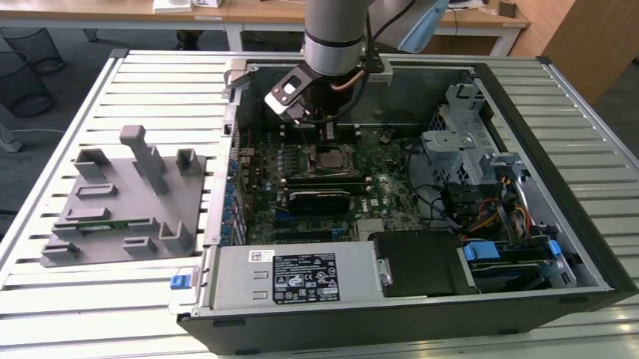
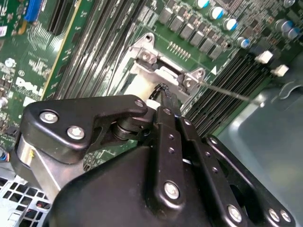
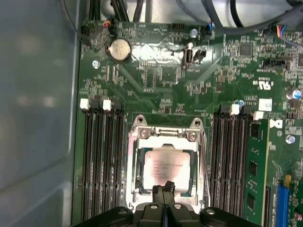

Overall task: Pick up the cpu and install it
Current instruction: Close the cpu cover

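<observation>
On the slatted worktop [image 1: 150,82], a grey fixture tray [image 1: 125,198] is lying well off toward the exterior view's left of the gripper [image 1: 325,134], carrying a narrow green memory stick [image 1: 100,223] in one of its slots, while the open computer case [image 1: 559,194] is sitting beside it with the motherboard [image 3: 161,75] inside. The gripper is reaching down into that case with its fingers [image 3: 164,193] drawn narrowly together and holding nothing, poised just above the socket [image 3: 165,137]. The cpu [image 3: 168,168] is lying flat inside the socket's metal frame, directly beneath the fingertips, with memory slots [image 3: 102,161] flanking it on both sides.
</observation>
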Motion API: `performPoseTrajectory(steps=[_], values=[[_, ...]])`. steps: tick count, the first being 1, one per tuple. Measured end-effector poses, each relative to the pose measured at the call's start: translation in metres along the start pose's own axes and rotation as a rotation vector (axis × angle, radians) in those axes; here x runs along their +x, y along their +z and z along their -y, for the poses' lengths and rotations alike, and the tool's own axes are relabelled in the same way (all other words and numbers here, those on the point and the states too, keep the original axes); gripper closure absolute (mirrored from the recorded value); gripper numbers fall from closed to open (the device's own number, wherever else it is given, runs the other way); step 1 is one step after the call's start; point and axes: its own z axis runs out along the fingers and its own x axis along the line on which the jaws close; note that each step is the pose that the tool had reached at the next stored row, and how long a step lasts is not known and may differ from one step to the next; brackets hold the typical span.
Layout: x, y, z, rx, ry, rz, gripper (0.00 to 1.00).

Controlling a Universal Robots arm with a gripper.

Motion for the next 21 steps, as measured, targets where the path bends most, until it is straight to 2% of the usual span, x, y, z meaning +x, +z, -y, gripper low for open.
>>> performPoseTrajectory(steps=[4,12,21], values=[[0.0001,0.0033,0.0038,-0.0001,0.000,0.0000,0.89],[0.0001,0.0138,0.0039,-0.0002,0.000,-0.0001,0.89],[0.0000,0.0192,0.0040,0.0003,0.000,0.0004,0.89]])
